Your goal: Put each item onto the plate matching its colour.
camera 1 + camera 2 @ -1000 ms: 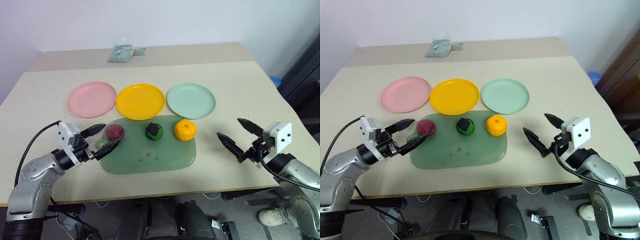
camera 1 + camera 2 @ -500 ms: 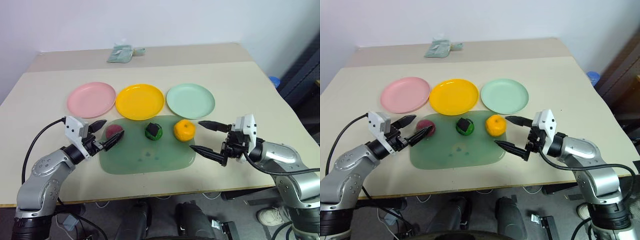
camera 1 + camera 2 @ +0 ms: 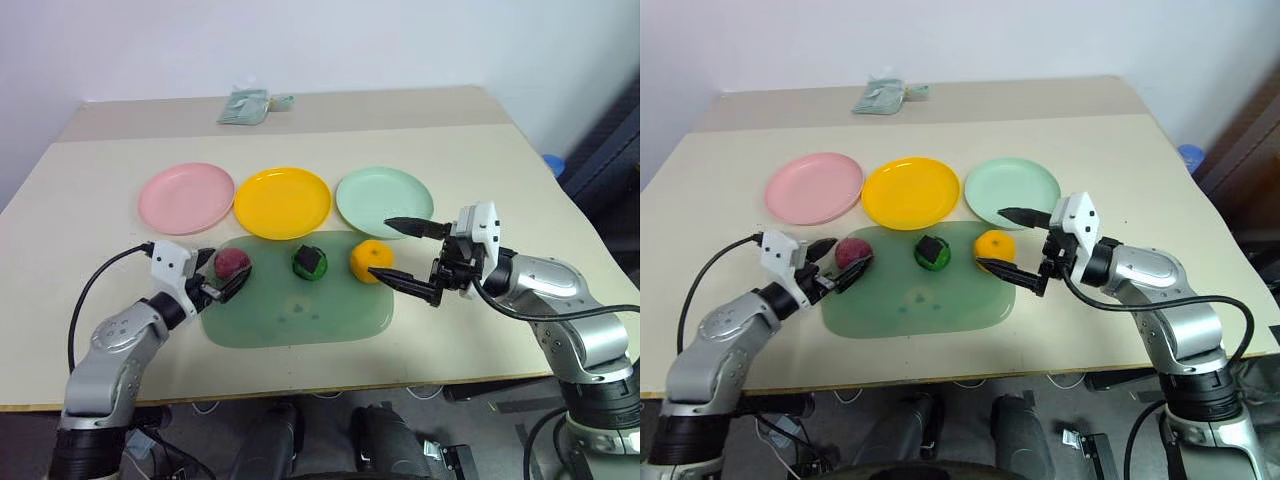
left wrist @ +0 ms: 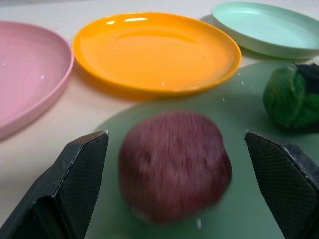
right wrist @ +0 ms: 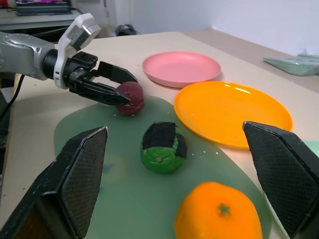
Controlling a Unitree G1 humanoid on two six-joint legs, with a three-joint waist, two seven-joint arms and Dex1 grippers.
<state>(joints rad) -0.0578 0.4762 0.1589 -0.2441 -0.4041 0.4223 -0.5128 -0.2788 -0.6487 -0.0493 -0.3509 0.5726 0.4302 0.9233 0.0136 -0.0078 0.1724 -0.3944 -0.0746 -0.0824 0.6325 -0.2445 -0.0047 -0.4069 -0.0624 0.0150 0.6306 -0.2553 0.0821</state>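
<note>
On the translucent green mat [image 3: 295, 312] lie three items in a row: a dark red one [image 3: 232, 264], a green and black one [image 3: 308, 262] and an orange one [image 3: 370, 260]. Behind the mat stand the pink plate [image 3: 186, 197], the yellow plate [image 3: 282, 202] and the mint plate [image 3: 384, 201], all bare. My left gripper [image 3: 227, 270] is open, one finger on each side of the red item [image 4: 174, 164], with gaps showing. My right gripper [image 3: 380, 248] is open too, its fingers [image 5: 82, 174] above and just right of the orange item [image 5: 219, 216], not closed on it.
A pale green packet [image 3: 243, 105] lies at the far edge of the beige table [image 3: 480, 180]. A blue object [image 3: 553, 162] sits beyond the table's right edge. The near table edge runs just behind both arms.
My right gripper has swung left from the open table to a place above and just right of the orange item. My left gripper has moved forward so that its fingers flank the red item. Both stay open.
</note>
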